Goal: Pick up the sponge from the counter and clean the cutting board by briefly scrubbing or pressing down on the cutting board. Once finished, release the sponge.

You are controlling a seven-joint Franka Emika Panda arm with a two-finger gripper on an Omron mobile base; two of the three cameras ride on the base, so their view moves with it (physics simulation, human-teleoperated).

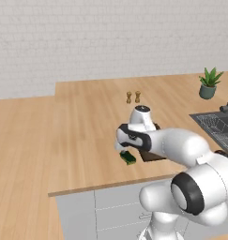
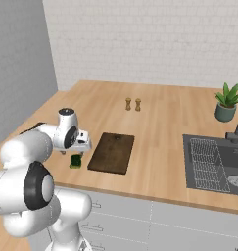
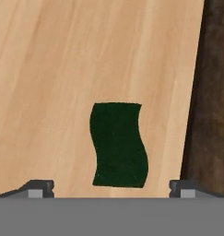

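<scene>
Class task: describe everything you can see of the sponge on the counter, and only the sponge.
The sponge is a small dark-green block, soft-looking, with wavy long edges seen from above and a yellowish underside just visible from the side. It lies flat on the counter, near the front edge, beside the board but apart from it, with a strip of bare wood between them. The open claw hangs right above it, one fingertip on each side; no contact is visible.

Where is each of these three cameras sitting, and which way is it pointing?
Left base view: behind-left, facing the counter; arm at lower right.
Right base view: behind-right, same counter; arm at lower left.
Hand view: on the hand, looking down at the sponge; fingertips at bottom.
All three share sponge and cutting board.
</scene>
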